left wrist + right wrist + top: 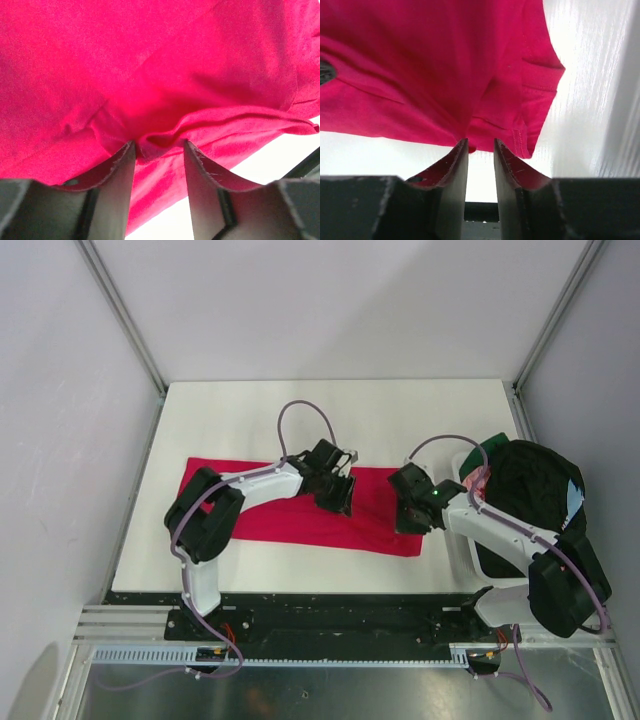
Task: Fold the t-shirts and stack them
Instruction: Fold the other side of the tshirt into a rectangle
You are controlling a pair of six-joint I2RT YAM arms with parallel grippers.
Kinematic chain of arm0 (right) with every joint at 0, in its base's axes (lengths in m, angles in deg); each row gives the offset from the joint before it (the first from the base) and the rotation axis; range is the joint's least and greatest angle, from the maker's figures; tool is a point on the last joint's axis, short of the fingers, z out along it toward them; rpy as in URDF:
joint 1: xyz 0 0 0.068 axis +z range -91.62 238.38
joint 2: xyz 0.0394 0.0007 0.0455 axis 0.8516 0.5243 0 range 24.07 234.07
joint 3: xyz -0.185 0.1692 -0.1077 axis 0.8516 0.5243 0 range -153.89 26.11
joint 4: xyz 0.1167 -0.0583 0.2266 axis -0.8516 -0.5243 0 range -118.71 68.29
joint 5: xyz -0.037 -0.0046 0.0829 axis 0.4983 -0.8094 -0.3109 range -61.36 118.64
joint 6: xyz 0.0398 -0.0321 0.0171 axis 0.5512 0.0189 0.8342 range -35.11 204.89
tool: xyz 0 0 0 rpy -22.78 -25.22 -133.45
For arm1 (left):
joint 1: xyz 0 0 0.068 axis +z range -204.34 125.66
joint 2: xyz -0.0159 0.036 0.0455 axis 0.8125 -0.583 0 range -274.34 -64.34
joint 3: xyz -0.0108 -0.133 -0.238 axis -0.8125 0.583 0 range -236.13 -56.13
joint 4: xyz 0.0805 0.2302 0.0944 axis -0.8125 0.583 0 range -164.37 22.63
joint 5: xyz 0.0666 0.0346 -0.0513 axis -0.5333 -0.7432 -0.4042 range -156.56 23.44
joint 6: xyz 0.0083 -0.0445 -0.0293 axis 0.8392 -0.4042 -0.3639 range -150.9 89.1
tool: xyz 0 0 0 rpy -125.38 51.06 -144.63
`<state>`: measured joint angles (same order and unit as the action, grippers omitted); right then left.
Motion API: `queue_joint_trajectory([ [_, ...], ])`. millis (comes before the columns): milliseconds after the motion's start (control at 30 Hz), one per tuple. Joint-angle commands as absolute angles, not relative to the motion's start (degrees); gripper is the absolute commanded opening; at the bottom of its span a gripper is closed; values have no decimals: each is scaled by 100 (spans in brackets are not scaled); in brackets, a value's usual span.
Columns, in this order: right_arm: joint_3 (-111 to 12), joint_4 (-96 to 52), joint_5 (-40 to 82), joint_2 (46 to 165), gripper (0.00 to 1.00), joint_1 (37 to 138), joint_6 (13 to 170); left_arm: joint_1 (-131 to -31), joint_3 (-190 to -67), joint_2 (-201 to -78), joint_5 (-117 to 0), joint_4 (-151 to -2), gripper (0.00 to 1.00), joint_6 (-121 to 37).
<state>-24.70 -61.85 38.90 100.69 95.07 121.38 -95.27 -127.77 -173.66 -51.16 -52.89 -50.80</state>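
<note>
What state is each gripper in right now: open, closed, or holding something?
Left gripper: open, jaws apart around a fold of the bright red cloth t-shirt.
Right gripper: open, at that t-shirt's hem, holding nothing.

A plain bright red cloth t-shirt (pixel 300 525) shows against the flat white table (pixel 400 420). Right of the shirt, a white plastic tub (pixel 460 562) holds a black cloth heap (pixel 530 490) edged with green, pink and pale blue.

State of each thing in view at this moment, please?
Red t-shirt: lying in a long band on the table.
Left end effector: open, tips astride a ridge of red cloth.
Right end effector: open, tips at the shirt's edge.
White tub: filled with heaped shirts, black on top.
</note>
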Motion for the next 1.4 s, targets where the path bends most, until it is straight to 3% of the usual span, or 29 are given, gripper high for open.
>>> queue_joint_trajectory([
  [0,-2329,-6070,4018,9983,34,9511,12161,-9581,-12610,-16837,-5050,-5469,50,-4965],
  [367,-2355,-5687,3584,9848,35,8848,11886,-9582,-12667,-16530,-4771,-5478,45,-4905],
  [600,-2481,-5517,3477,10215,34,8961,11885,-9575,-12376,-16265,-4857,-5479,42,-4926],
  [1000,-2189,-5701,3642,10070,32,9311,12103,-9591,-12346,-16785,-4589,-5479,38,-5220],
  [1367,-1651,-5292,3610,10609,29,8913,12142,-9581,-12116,-17095,-4875,-5403,36,-5280],
])
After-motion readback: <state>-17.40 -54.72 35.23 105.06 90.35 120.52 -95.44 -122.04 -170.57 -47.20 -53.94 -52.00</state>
